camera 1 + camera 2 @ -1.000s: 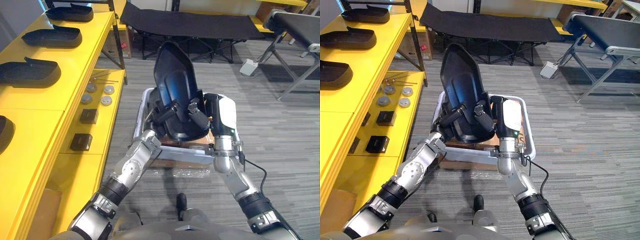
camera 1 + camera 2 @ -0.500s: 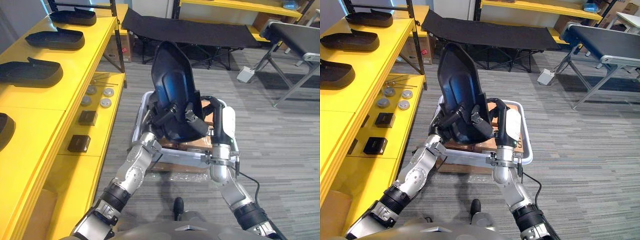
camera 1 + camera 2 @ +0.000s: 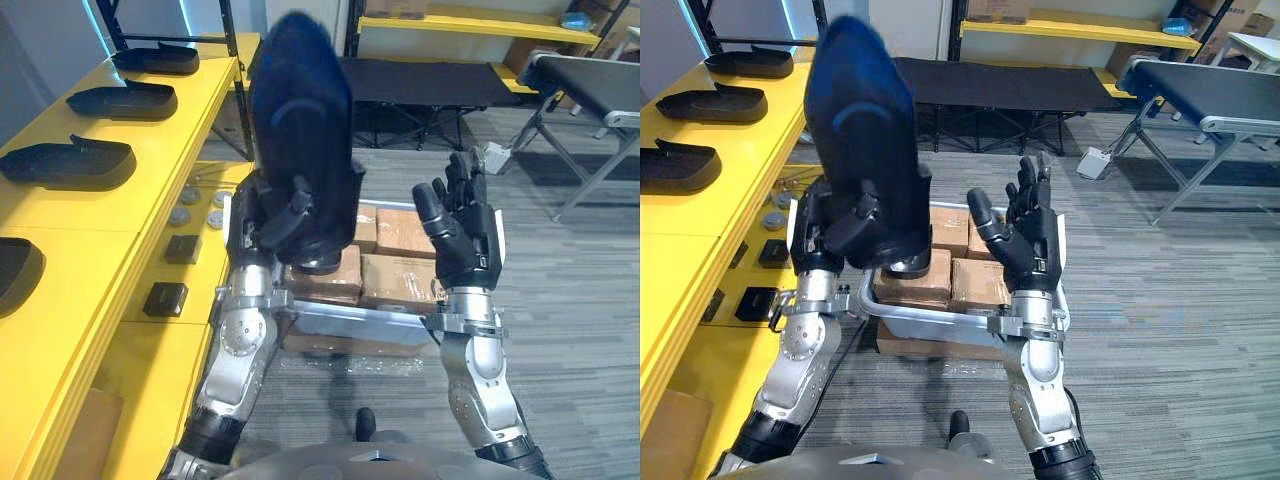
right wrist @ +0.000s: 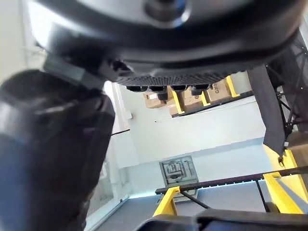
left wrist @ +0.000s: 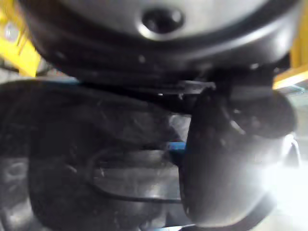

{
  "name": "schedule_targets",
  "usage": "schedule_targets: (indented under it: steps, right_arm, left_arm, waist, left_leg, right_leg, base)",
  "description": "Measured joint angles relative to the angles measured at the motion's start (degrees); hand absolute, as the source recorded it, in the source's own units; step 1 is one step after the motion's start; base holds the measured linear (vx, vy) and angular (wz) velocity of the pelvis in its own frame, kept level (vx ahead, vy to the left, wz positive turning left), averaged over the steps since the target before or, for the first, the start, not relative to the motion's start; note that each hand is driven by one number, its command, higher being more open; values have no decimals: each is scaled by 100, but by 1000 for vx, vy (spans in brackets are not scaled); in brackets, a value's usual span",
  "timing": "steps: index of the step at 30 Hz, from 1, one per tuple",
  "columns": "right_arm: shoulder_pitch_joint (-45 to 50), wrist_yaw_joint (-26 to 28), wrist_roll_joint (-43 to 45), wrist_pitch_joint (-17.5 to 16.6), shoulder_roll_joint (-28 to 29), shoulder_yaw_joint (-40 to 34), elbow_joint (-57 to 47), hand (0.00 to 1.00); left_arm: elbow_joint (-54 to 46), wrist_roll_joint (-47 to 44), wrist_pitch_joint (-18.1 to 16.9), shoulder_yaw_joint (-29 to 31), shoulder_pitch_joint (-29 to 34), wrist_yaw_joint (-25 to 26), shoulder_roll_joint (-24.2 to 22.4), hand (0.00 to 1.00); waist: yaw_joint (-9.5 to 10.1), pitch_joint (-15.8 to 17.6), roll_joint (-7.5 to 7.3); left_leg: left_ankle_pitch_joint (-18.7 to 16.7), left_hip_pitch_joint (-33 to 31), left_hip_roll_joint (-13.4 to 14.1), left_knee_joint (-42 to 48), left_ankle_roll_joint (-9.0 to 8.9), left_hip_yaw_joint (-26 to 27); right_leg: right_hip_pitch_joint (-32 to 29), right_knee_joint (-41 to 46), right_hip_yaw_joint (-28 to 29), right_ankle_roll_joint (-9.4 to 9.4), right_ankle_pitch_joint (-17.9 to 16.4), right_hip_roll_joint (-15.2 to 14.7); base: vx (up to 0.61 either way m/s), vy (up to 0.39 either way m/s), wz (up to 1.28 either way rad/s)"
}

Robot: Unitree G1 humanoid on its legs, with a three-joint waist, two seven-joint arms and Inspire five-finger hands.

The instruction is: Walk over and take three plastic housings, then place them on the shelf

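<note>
One plastic housing [image 3: 300,120] is up in the left hand [image 3: 288,212], fingers curled round its lower end. Long axis stands near vertical, top end well above the hand. Right hand [image 3: 462,235] is beside it on the right, apart, fingers spread, palm toward it, holding nothing. Yellow shelf [image 3: 80,235] lies to robot's left w/ other housings [image 3: 68,163] flat on it, so left arm is nearer. Prob needs tipping to horizontal for set-down.
</note>
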Motion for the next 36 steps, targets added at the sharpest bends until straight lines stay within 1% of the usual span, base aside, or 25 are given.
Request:
schedule_targets:
  steps: [2, 3, 5, 7, 8, 10, 11, 12, 13, 15, 19, 22, 24, 26, 27, 28, 30, 31, 32, 33, 34, 35, 36]
  right_arm:
    - [152, 343, 479, 43, 5, -20, 0, 100]
    - [334, 658, 886, 99, 21, -72, -2, 100]
    - [650, 975, 1297, 241, 118, -222, -3, 100]
    - [914, 1033, 1409, 400, 185, -396, -4, 100]
    - [1085, 891, 1260, 482, 219, -522, -2, 100]
    - [1319, 233, 216, 608, 275, -734, 10, 100]
    - [1378, 60, -110, 672, 299, -806, 11, 100]
    - [1458, -211, -560, 810, 345, -899, 16, 100]
    - [1547, -390, -749, 911, 377, -960, 23, 100]
    - [1605, -590, -809, 1036, 394, -979, 75, 100]
    - [1579, -838, -815, 1122, 407, -1010, 244, 100]
    - [1502, -918, -813, 1170, 427, -1030, 445, 100]
    - [1313, -898, -713, 1283, 429, -975, 608, 100]
    - [973, -795, -623, 1373, 359, -830, 950, 100]
    - [748, -681, -630, 1440, 276, -660, 1158, 100]
    - [641, -631, -637, 1441, 234, -561, 1244, 100]
    - [287, -501, -681, 1442, 113, -295, 1404, 100]
    - [126, -421, -847, 1443, 114, -243, 1436, 100]
    - [60, -399, -869, 1442, 114, -227, 1434, 100]
    - [-73, -400, -870, 1442, 120, -226, 1434, 100]
    - [-125, -455, -874, 1439, 138, -269, 1411, 100]
    - [-118, -504, -879, 1436, 139, -314, 1398, 100]
    - [-114, -621, -912, 1436, 108, -394, 1408, 100]
  left_arm:
    - [56, 347, 17, 51, 100, 181, 65, 0]
    - [89, 631, 57, 92, 160, 307, 103, 0]
    - [90, 777, 70, 205, 262, 410, 171, 0]
    - [91, 665, 68, 352, 339, 419, 160, 0]
    - [91, 400, 9, 418, 356, 381, 157, 0]
    - [89, -315, -208, 539, 398, 244, 134, 0]
    - [84, -488, -261, 557, 420, 205, 125, 0]
    - [16, -745, -330, 631, 517, 145, 84, 0]
    - [-11, -921, -407, 675, 602, 116, 64, 0]
    - [-130, -1092, -416, 773, 763, 97, 59, 0]
    - [-573, -1139, -416, 1000, 1026, 122, 46, 0]
    - [-991, -1133, -415, 1234, 1121, 209, 7, 0]
    - [-1432, -1081, -414, 1523, 1242, 299, -109, 0]
    - [-1720, -1051, -409, 1944, 1315, 415, -253, 0]
    - [-1815, -1058, -410, 2230, 1420, 477, -345, 0]
    - [-1838, -1066, -410, 2369, 1475, 502, -397, 0]
    - [-1843, -1101, -410, 2727, 1683, 520, -550, 0]
    - [-1845, -1123, -409, 2811, 1821, 495, -593, 0]
    - [-1845, -1166, -409, 2830, 1895, 431, -600, 0]
    - [-1845, -1317, -410, 2844, 2012, 253, -603, 0]
    - [-1842, -1469, -407, 2837, 2071, 13, -604, 0]
    - [-1842, -1546, -407, 2773, 2074, -126, -603, 0]
    - [-1842, -1563, -412, 2700, 2081, -333, -621, 0]
  waist:
    - [-15, -18, 31]
    - [-17, -39, 69]
    - [-32, -96, 161]
    - [-40, -144, 237]
    - [-39, -158, 261]
    - [-56, -159, 261]
    - [-61, -159, 261]
    - [-83, -160, 260]
    - [-88, -160, 260]
    - [-87, -160, 259]
    - [-33, -160, 260]
    - [-6, -159, 261]
    - [61, -161, 263]
    - [256, -161, 264]
    - [404, -160, 268]
    - [482, -159, 275]
    - [730, -149, 293]
    - [842, -147, 289]
    - [887, -150, 283]
    - [939, -133, 254]
    - [867, -112, 241]
    - [815, -102, 220]
    - [762, -84, 248]
  left_leg:
    - [6, -6, 8, -9, -1, 6]
    - [11, -11, 17, -15, 6, 12]
    - [12, -16, 22, -71, 3, 31]
    - [23, -19, 26, -92, 3, 66]
    - [22, -18, 31, -105, 2, 82]
    - [22, -12, 36, -122, 3, 87]
    - [22, -7, 35, -132, 3, 88]
    - [22, 5, 30, -153, 3, 98]
    - [25, 25, 25, -176, 7, 102]
    - [25, 57, 24, -188, 9, 126]
    - [29, 70, 21, -184, 10, 110]
    - [47, 35, 1, -187, 9, -105]
    - [90, -132, -33, -176, 19, -371]
    - [204, -252, -64, -191, 12, -686]
    - [247, -276, -62, -186, -1, -825]
    - [258, -288, -60, -183, -5, -903]
    - [323, -371, -77, -179, -8, -1192]
    - [374, -454, -82, -175, -7, -1310]
    - [403, -512, -88, -179, -5, -1372]
    - [362, -606, -38, -168, 115, -1277]
    - [336, -662, 178, -134, 144, -627]
    - [373, -687, 263, -120, 178, -346]
    - [574, -721, 344, -116, 87, -98]
  right_leg:
    - [-12, 0, 2, -10, -1, 9]
    - [-25, 0, 6, -28, -2, 18]
    - [-64, 1, 21, -32, -12, 30]
    - [-82, 8, 54, 0, 8, 39]
    - [-80, 28, 72, 6, 11, 47]
    - [-85, 28, 84, 9, 14, 57]
    - [-85, 28, 84, 10, 14, 57]
    - [-87, 27, 91, 10, 14, 56]
    - [-83, 27, 97, 10, 14, 54]
    - [-73, 25, 120, 10, 12, 54]
    - [-48, -1, 100, -7, -4, 50]
    - [32, -2, -115, -28, -69, 20]
    - [45, -3, -390, -26, -107, -22]
    - [81, -3, -705, -8, -97, -46]
    - [141, -6, -844, -11, -105, -39]
    - [170, -7, -940, -17, -113, -35]
    - [266, -8, -1283, -23, -123, -36]
    - [333, -6, -1580, -30, -128, -48]
    - [373, 13, -1772, -43, -137, -62]
    - [499, 24, -2172, -54, -201, -152]
    - [664, 26, -2604, -9, -253, -195]
    - [751, 26, -2788, 40, -290, -230]
    - [854, 30, -3125, 125, -332, -290]
  base:
    - [0, 0, 0]
    - [8, -11, -3]
    - [26, -7, -5]
    - [51, -3, -9]
    - [56, 0, -9]
    - [22, -1, -3]
    - [-23, -2, -3]
    - [0, 0, 0]
    - [-35, 0, -4]
    - [-46, -3, -6]
    - [-70, -12, 1]
    - [-52, -18, 36]
    - [-44, -31, 66]
    - [-4, -35, 78]
    - [0, -33, 60]
    - [1, -47, 58]
    - [-9, -54, 76]
    - [-24, -43, 91]
    - [-36, -35, 110]
    - [-30, 5, 148]
    - [-8, 12, 166]
    - [12, 38, 193]
    - [-14, 128, 145]
